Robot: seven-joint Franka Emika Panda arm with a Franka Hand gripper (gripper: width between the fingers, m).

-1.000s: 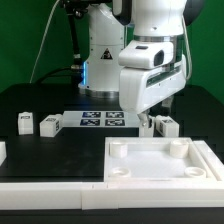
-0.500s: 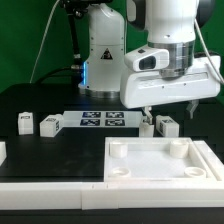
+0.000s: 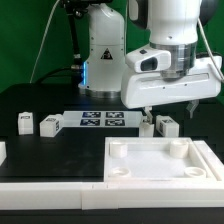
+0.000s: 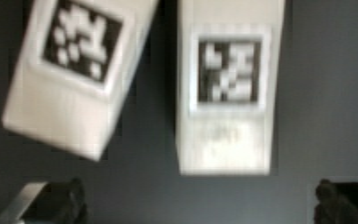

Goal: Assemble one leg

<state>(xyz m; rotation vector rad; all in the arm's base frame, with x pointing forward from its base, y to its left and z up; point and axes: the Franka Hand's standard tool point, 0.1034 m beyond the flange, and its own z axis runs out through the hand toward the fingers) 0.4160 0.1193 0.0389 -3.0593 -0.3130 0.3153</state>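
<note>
Two white legs with marker tags lie side by side on the black table just beyond the top, one [image 3: 147, 126] beside the other [image 3: 167, 125]. My gripper [image 3: 168, 111] hangs open and empty just above them, fingers spread wide. In the wrist view the straight-lying leg [image 4: 227, 88] is between my fingertips and a little ahead of them, and the tilted leg [image 4: 80, 76] is off to one side. The gripper [image 4: 197, 203] touches neither. Two more legs [image 3: 22, 122] [image 3: 47, 124] lie at the exterior view's left.
The large white square top [image 3: 160, 160] with round corner sockets lies in front, at the exterior view's right. The marker board [image 3: 103, 121] lies between the two pairs of legs. A white bar [image 3: 50, 188] runs along the front edge. The robot base [image 3: 100, 50] stands behind.
Since a second ago the wrist has turned, so the gripper body now faces the exterior camera broadside with its fingers spread over the two legs. It has moved only slightly in the last half second.
</note>
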